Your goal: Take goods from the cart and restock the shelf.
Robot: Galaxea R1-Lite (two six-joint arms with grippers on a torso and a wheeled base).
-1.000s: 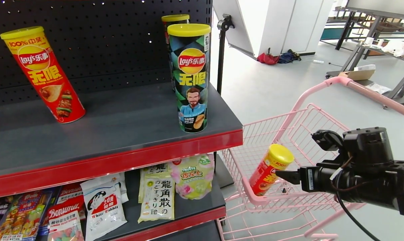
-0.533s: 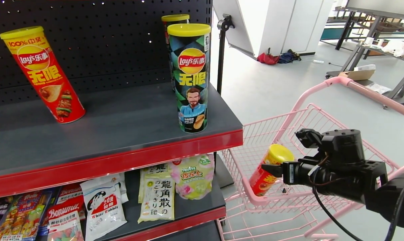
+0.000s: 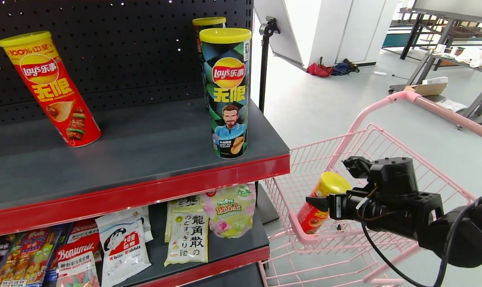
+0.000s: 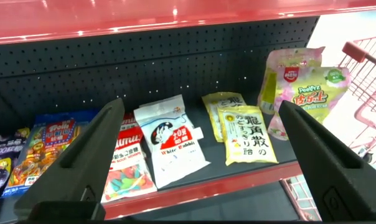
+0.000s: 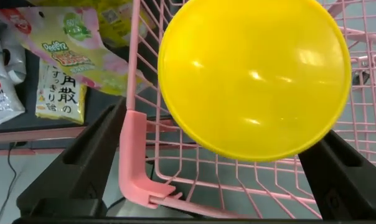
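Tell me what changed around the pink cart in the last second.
The right pincer moved in toward the red chip can leaning in the pink cart. It is open and now straddles the yellow lid, with nothing gripped yet. The can, the cart and the shelf cans stayed put.

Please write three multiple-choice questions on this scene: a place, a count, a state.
1. Where is the red canister at the right gripper? A) on the lower shelf B) in the pink cart C) on the floor
2. How many canisters stand on the upper shelf? A) one B) three C) five
3. How are the right gripper's fingers? A) shut on a bag B) shut empty C) open beside the yellow lid
Answers: 1 B, it leans inside the cart. 2 B, one red, two dark green. 3 C, a finger shows on each side of the lid.
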